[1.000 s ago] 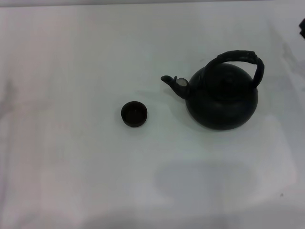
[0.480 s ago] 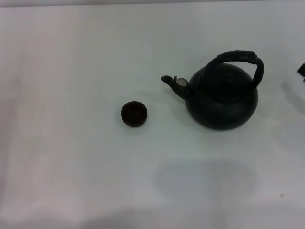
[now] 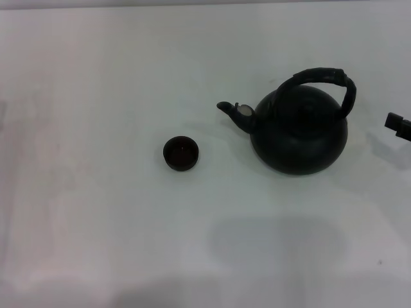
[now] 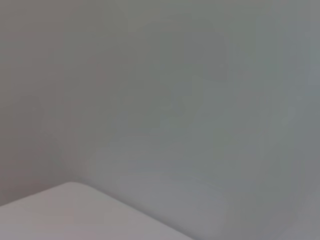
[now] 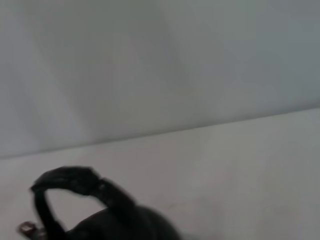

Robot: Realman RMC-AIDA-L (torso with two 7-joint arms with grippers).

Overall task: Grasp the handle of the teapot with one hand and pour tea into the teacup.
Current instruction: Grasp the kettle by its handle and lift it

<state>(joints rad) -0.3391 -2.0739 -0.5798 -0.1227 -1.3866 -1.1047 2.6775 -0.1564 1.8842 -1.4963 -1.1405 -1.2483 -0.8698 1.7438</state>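
The teacup [image 3: 180, 153] sits nearest on the white table [image 3: 96, 224], upright, well apart from the teapot [image 3: 299, 131], whose spout points toward it. The handle [image 3: 321, 80] arches over the pot's top, nothing touching it. The right gripper [image 3: 398, 125] shows only as a black tip at the right edge, beside the pot; I cannot tell its jaws

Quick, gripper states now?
Left: not in view.
Right gripper: only its tip shows at the head view's right edge, beside the teapot; holding nothing.
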